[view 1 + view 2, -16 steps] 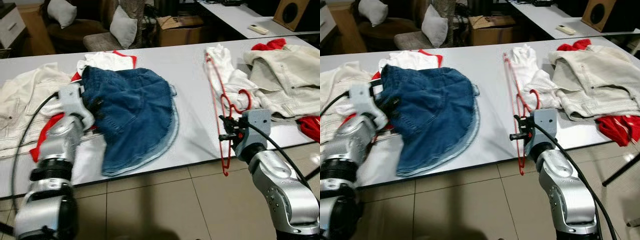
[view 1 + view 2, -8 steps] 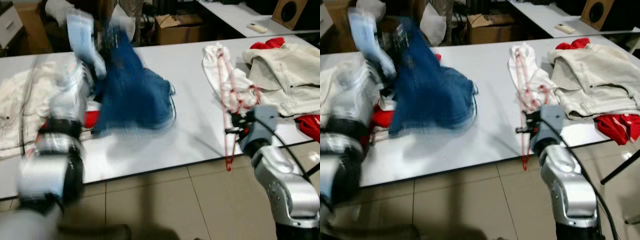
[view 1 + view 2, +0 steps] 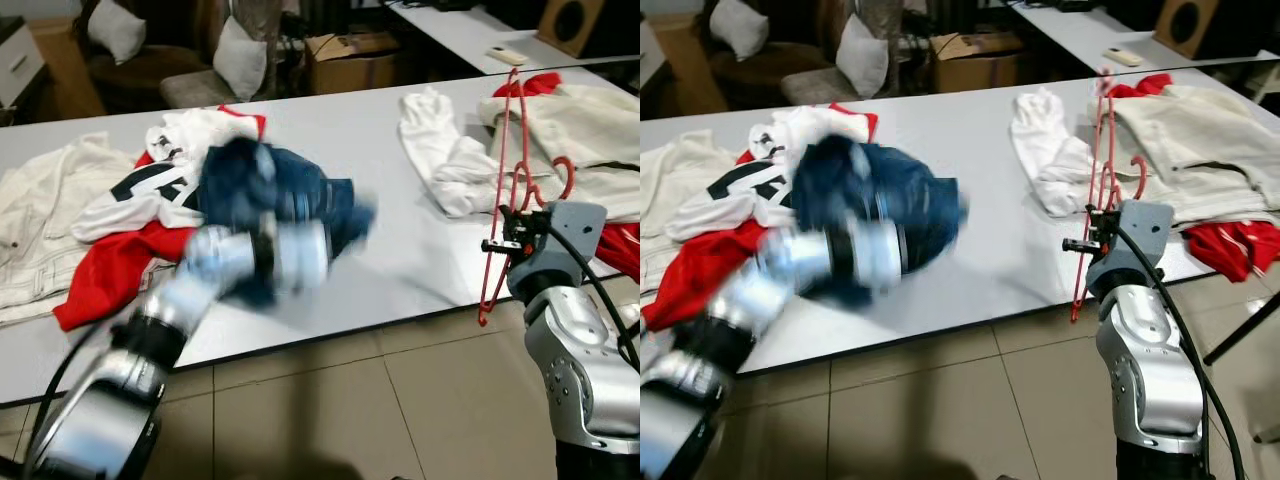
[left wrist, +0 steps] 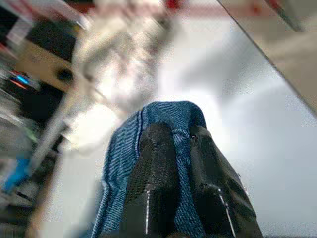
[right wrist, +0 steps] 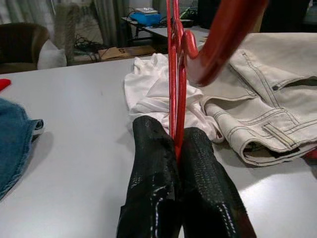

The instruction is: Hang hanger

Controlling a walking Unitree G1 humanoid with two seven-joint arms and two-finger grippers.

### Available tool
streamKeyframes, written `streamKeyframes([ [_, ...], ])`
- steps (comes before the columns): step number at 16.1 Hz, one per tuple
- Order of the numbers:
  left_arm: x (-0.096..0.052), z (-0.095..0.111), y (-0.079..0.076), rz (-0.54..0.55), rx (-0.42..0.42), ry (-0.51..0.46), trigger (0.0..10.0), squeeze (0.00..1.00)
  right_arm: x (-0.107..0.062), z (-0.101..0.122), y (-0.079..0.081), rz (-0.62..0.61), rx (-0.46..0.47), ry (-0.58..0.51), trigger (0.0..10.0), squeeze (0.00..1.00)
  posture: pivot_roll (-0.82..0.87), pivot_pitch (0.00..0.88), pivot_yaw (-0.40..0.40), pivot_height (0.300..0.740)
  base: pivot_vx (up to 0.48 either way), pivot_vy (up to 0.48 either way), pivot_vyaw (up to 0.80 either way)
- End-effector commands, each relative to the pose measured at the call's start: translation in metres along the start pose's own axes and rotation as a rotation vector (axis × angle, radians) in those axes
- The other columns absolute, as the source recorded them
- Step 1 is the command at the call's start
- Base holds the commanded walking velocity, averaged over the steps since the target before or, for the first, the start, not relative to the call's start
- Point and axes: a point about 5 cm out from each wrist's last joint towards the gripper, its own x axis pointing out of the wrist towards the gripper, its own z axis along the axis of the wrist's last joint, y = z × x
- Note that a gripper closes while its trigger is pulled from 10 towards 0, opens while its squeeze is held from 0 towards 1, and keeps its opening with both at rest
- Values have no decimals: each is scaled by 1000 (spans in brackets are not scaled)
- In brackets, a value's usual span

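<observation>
Our right gripper (image 5: 177, 148) clamps the red hanger (image 3: 505, 180) on its thin wire frame, holding it upright over the table edge (image 3: 420, 320), hook (image 3: 562, 172) near the cream jacket (image 3: 600, 120). We judge the hanger light, stiff and slightly springy; its thin wire can pivot between the pads, so a hold near the hook neck suits it best. Our left gripper (image 4: 179, 144) is closed on the soft, limp denim garment (image 3: 300, 200), blurred in motion above the table.
</observation>
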Motion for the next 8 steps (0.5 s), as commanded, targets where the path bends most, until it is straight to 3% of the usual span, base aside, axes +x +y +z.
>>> streamKeyframes([
  [1,-11,-15,-5,5,-30,87,10000,196,-1,3,1,2,-12,-19,10000,0,-85,0,30,740,0,0,0],
  [2,-22,-19,-3,37,-93,100,10000,1000,-1,3,1,6,-14,-18,10000,0,-82,0,28,740,0,0,0],
  [5,-40,-10,3,17,-183,47,10000,1000,-1,0,2,10,-13,-15,10000,0,-71,0,21,740,0,0,0],
  [8,-51,9,-5,-14,-427,-65,10000,1000,-1,1,3,19,-13,-18,10000,0,-76,0,14,740,0,0,0],
])
